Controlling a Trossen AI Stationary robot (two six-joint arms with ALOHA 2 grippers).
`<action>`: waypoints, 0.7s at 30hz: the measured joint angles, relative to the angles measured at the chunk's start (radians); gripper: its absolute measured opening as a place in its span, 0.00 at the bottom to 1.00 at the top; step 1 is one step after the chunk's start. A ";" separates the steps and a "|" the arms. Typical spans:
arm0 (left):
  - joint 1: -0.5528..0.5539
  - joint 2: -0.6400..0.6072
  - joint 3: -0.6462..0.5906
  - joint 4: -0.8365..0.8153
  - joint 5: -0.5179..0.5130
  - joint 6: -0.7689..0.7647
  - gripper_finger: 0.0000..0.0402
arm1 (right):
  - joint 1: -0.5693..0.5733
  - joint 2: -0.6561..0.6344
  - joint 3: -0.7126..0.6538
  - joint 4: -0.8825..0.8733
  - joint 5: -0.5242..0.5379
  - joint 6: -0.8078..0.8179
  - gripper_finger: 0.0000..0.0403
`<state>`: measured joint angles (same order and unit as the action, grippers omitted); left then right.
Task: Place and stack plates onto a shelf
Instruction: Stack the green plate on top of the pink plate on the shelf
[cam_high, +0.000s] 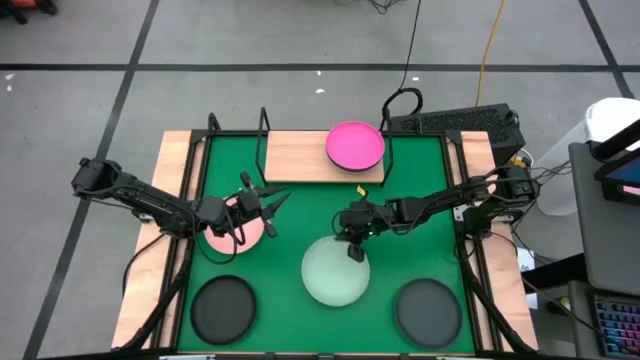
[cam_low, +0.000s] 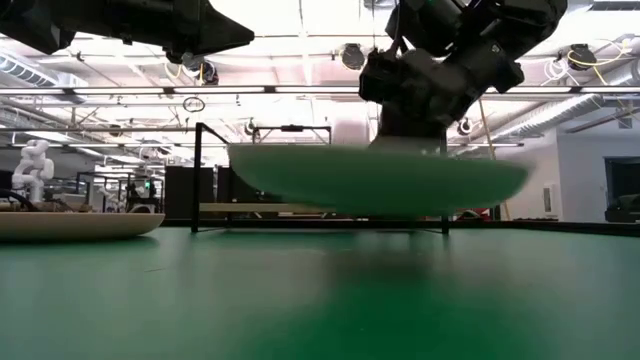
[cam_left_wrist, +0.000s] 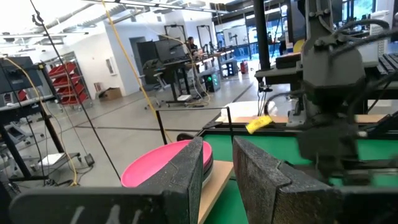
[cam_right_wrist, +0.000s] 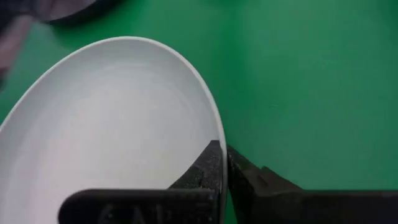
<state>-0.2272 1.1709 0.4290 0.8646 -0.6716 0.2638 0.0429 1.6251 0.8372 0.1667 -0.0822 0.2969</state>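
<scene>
My right gripper (cam_high: 354, 247) is shut on the mint green plate (cam_high: 335, 270), which floats above the green mat in the low view (cam_low: 375, 178). My left gripper (cam_high: 268, 205) hovers open above the pale pink plate (cam_high: 228, 228), touching nothing. That plate lies flat on the mat (cam_low: 70, 225). The magenta plate (cam_high: 355, 145) tops a plate stack on the right end of the wooden shelf (cam_high: 300, 157); the left wrist view shows it too (cam_left_wrist: 165, 163). Two dark plates (cam_high: 223, 308) (cam_high: 428, 312) lie near the table's near edge. A whitish plate shows under the magenta one. My right gripper pinches the mint green plate by its far rim (cam_right_wrist: 214, 134), one finger (cam_right_wrist: 205, 165) on the plate's inner side and one outside. The fingers come from above, pointing down. The plate is lifted clear of the mat and sits nearly level, slightly tilted.
The shelf's black wire frame (cam_high: 264, 130) stands up at the mat's far side. A black slab and cables lie beyond the shelf. The shelf's left half (cam_high: 290, 150) is bare wood. Open mat lies between the two near dark plates.
</scene>
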 joint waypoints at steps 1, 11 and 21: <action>0.000 0.000 0.000 0.000 0.000 0.000 0.24 | -0.021 -0.011 0.006 -0.003 0.033 -0.022 0.00; 0.003 0.000 0.000 0.000 0.001 -0.013 0.24 | -0.439 -0.180 0.133 -0.007 0.188 -0.174 0.00; 0.007 0.000 0.000 0.000 0.045 -0.010 0.24 | -0.735 -0.152 0.169 -0.132 0.190 -0.207 0.00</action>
<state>-0.2205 1.1709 0.4294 0.8642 -0.6270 0.2539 -0.6924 1.4736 1.0061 0.0351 0.1074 0.0900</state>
